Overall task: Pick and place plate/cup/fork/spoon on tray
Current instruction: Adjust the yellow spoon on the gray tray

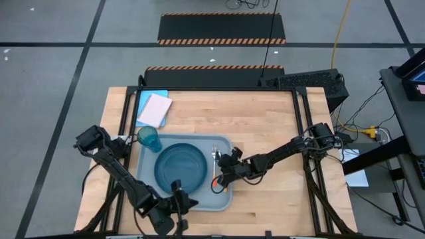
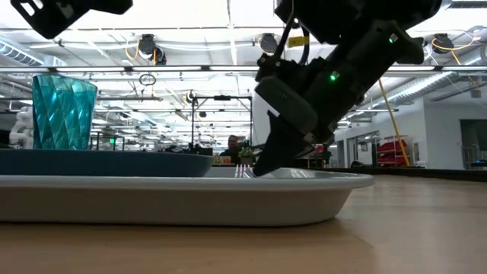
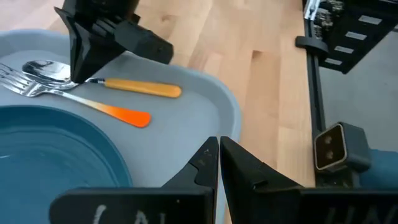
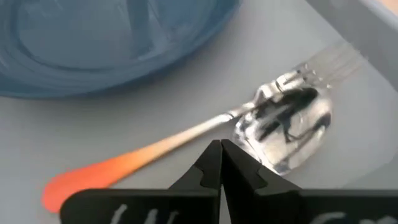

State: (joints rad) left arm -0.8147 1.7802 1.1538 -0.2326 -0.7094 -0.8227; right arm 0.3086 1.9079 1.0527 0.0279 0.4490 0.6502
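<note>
Overhead looking straight down, table-level view sideways, wrist cameras close over tray (image 1: 226, 199)

Both arms reach inward, the right pincer (image 1: 224, 174) closed (fingertips pressed together), the left pincer (image 1: 178, 211) likewise.

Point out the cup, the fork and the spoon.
cup (image 1: 149, 139): high view, its open top.
fork (image 3: 121, 114): left wrist view, red-orange handle.
spoon (image 3: 142, 88): left wrist view, lighter orange handle.

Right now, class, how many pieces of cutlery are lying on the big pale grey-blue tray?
2. The red-orange-handled metal fork lies right of the dark teal-blue round plate. The lighter orange-handled metal spoon lies beside it, bowl overlapping the tines, under the right end effector.
</note>
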